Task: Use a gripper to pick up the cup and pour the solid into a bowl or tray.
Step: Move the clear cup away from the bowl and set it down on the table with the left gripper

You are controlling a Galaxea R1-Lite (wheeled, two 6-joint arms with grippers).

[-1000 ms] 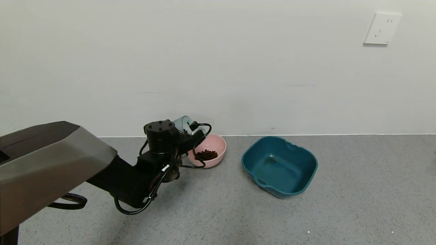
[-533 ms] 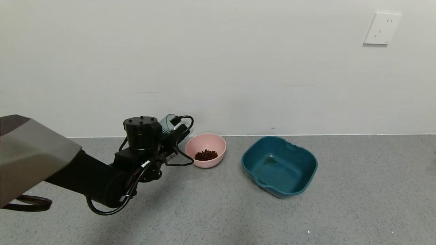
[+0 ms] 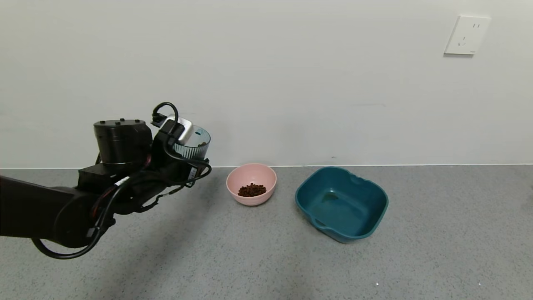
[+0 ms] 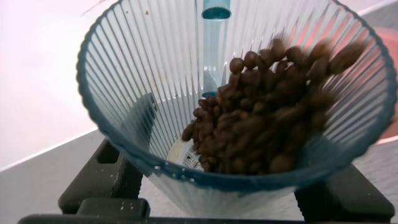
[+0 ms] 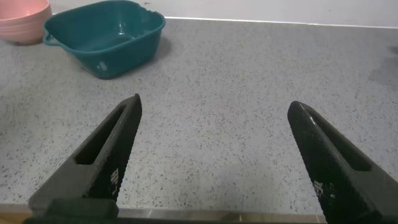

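Note:
My left gripper (image 3: pixel 183 151) is shut on the blue-grey ribbed cup (image 3: pixel 193 143) and holds it in the air, mouth up, well to the left of the pink bowl (image 3: pixel 259 199) and higher than it. In the left wrist view the cup (image 4: pixel 155 93) fills the frame, with a heap of brown pellets (image 4: pixel 267 118) inside it and a black finger (image 4: pixel 99 180) on either side. More brown pellets (image 3: pixel 252 190) lie in the pink bowl on the floor. My right gripper (image 5: pixel 214 104) is open and empty over bare floor.
A larger teal tub (image 3: pixel 363 227) stands on the grey floor right of the pink bowl; it also shows in the right wrist view (image 5: pixel 127 59), beside the pink bowl (image 5: pixel 22 25). A white wall with a socket (image 3: pixel 467 35) runs behind.
My left arm has drawn back to the left and risen, taking the cup away from over the pink bowl. The cup has turned from tilted to mouth up.

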